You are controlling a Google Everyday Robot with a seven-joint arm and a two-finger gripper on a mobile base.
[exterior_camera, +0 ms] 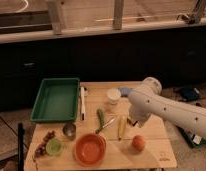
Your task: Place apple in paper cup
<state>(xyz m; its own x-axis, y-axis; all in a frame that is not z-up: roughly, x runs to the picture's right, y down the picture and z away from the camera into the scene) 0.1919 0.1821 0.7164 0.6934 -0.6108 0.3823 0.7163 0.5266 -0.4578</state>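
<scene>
The apple (138, 143), small and orange-red, lies on the wooden table (158, 152) near the front right. The paper cup (114, 95), short and cream-white, stands upright at the back middle of the table. My gripper (134, 121) hangs at the end of the white arm (161, 107), above the table between the cup and the apple, just right of the banana. It is a little above and behind the apple and does not touch it. Nothing shows in the gripper.
A green tray (56, 99) sits at the back left. An orange bowl (90, 149), a light-green cup (54, 146), a metal cup (69, 130) and grapes (43, 142) stand front left. A banana (122, 127), a green vegetable (101, 117) and a white stick (82, 102) lie mid-table.
</scene>
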